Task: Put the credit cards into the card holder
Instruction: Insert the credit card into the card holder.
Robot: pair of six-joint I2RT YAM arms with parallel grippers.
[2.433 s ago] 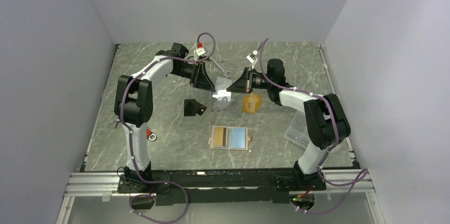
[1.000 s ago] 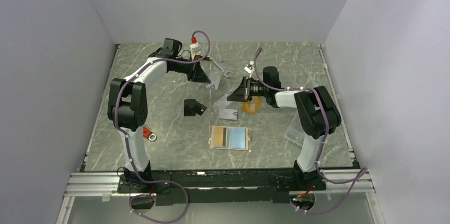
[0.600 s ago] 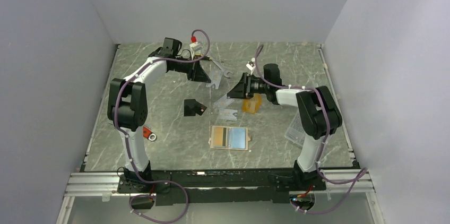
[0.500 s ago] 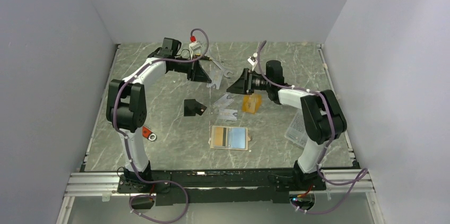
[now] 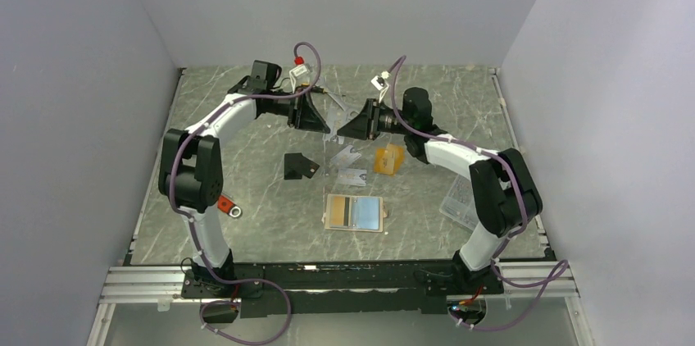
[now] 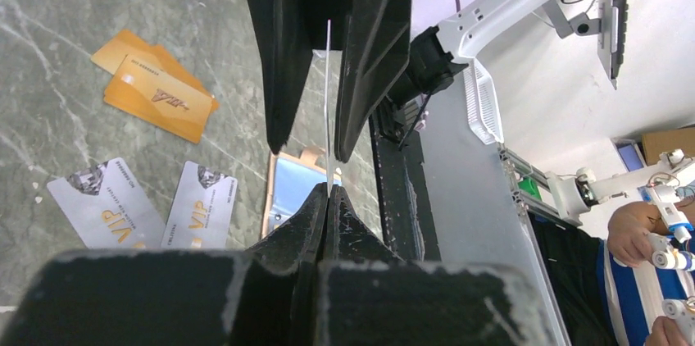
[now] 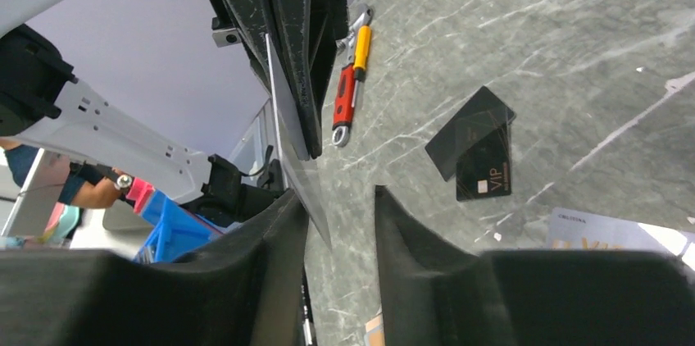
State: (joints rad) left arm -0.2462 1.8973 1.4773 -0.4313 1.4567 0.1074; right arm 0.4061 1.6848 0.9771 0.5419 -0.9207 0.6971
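Note:
My left gripper (image 6: 328, 193) is shut on a silver credit card (image 6: 328, 92), held edge-on above the table. My right gripper (image 7: 340, 195) is open, and its fingers (image 6: 373, 43) stand either side of that card (image 7: 288, 129) without closing on it. In the top view the left gripper (image 5: 321, 123) and the right gripper (image 5: 344, 126) meet tip to tip at the back middle. Two silver cards (image 5: 351, 167), black cards (image 5: 300, 166) and orange cards (image 5: 388, 159) lie flat on the table. The tan card holder (image 5: 355, 212) lies open nearer the front, its blue panel up.
A clear plastic box (image 5: 459, 197) sits at the right beside the right arm. A red-and-yellow-handled tool (image 7: 347, 90) lies at the left of the table, a wrench (image 5: 342, 105) behind the grippers. The table's side rail (image 5: 156, 170) runs along the left.
The right gripper has opened and risen a little, and its jaws now straddle the card in the left gripper. The left arm has shifted slightly.

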